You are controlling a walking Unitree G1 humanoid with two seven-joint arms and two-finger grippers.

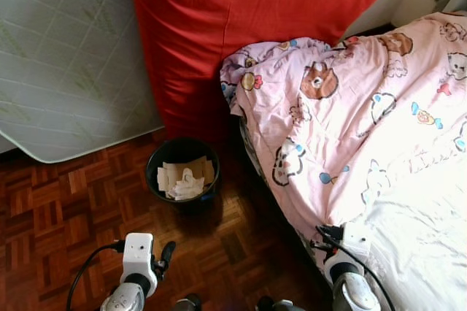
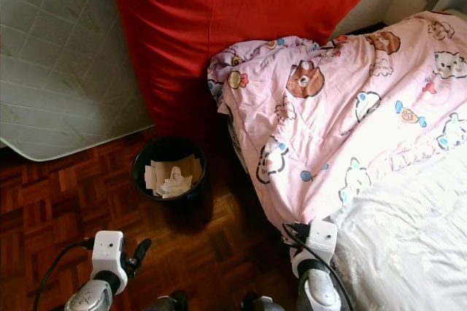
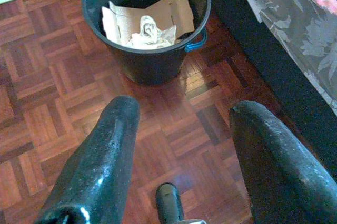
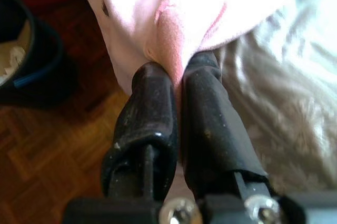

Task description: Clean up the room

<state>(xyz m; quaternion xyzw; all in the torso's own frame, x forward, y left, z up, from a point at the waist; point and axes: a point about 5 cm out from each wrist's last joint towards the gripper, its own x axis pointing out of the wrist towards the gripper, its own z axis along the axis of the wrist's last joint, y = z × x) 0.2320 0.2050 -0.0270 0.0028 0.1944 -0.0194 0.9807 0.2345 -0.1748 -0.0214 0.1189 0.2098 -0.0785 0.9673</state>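
Observation:
A pink duvet (image 1: 350, 106) printed with cartoon animals lies rumpled over the bed, its lower corner hanging at the bed's near edge. My right gripper (image 4: 179, 74) is shut on a fold of that pink duvet at this corner, above the white sheet (image 1: 423, 238). A black bin (image 1: 155, 158) stands on the parquet beside the bed and holds crumpled paper and cardboard (image 1: 186, 178). High over the floor just in front of the bin (image 3: 152, 63), my left gripper (image 3: 181, 113) is open with nothing between its fingers.
A red mattress (image 1: 233, 19) leans upright against the wall behind the bin. A pale quilted mattress (image 1: 66, 55) leans to its left. Dark parquet floor (image 1: 51, 216) spreads out left of the bed. The bed's side panel (image 3: 284, 40) stands close on the bin's right.

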